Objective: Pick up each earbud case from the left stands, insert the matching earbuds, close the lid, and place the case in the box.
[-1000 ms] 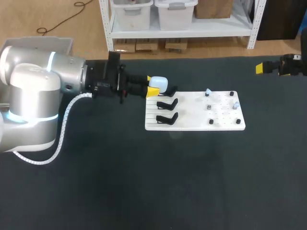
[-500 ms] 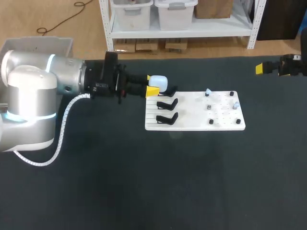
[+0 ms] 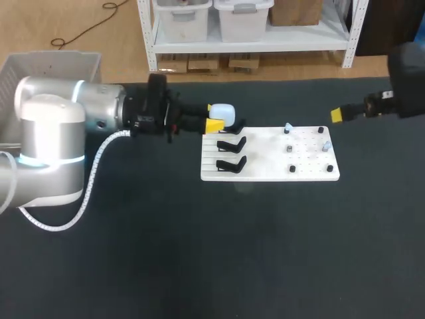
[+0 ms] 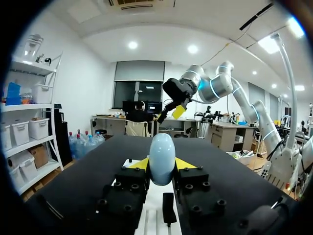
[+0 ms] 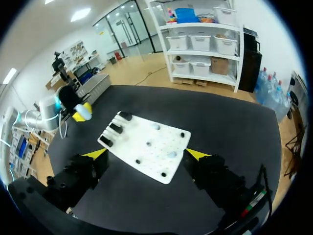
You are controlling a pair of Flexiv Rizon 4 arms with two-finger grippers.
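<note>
My right pincer (image 3: 337, 115) has swung in toward the board (image 3: 272, 174), spread wide and empty, while my left pincer (image 3: 214, 121) grips the earbud case (image 3: 222, 113) between its tips, near the stands (image 3: 231, 153); next, I reckon, comes opening the case's lid.

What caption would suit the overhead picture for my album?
Left fingers grip a pale earbud case at the white board; right fingers hover open.
</note>
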